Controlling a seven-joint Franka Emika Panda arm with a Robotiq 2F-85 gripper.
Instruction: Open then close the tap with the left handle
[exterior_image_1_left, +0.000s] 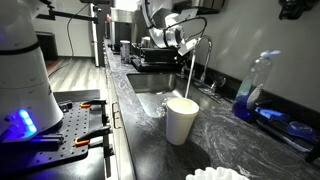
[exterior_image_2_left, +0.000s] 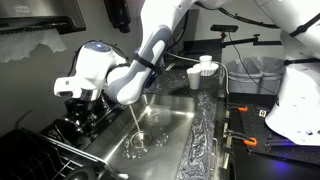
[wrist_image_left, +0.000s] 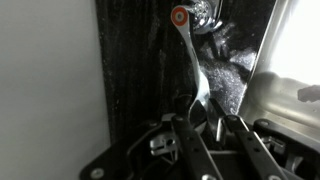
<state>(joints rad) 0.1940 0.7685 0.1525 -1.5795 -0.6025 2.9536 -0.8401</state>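
The tap (exterior_image_1_left: 207, 48) is a tall chrome gooseneck at the back of the sink. A thin stream of water (exterior_image_2_left: 134, 118) runs from its spout into the basin. In the wrist view the left handle (wrist_image_left: 190, 60) is a slim chrome lever with a red dot at its tip. It runs down between the two fingers of my gripper (wrist_image_left: 203, 120), which is closed around its lower end. In both exterior views my gripper (exterior_image_1_left: 182, 42) (exterior_image_2_left: 82, 92) is at the tap's base, and the arm hides the handle there.
A white paper cup (exterior_image_1_left: 182, 120) (exterior_image_2_left: 205, 68) stands on the dark counter by the steel sink (exterior_image_1_left: 150, 100) (exterior_image_2_left: 165, 135). A blue-filled bottle (exterior_image_1_left: 255, 88) stands to the side of the tap. A black dish rack (exterior_image_2_left: 40, 155) sits beside the basin.
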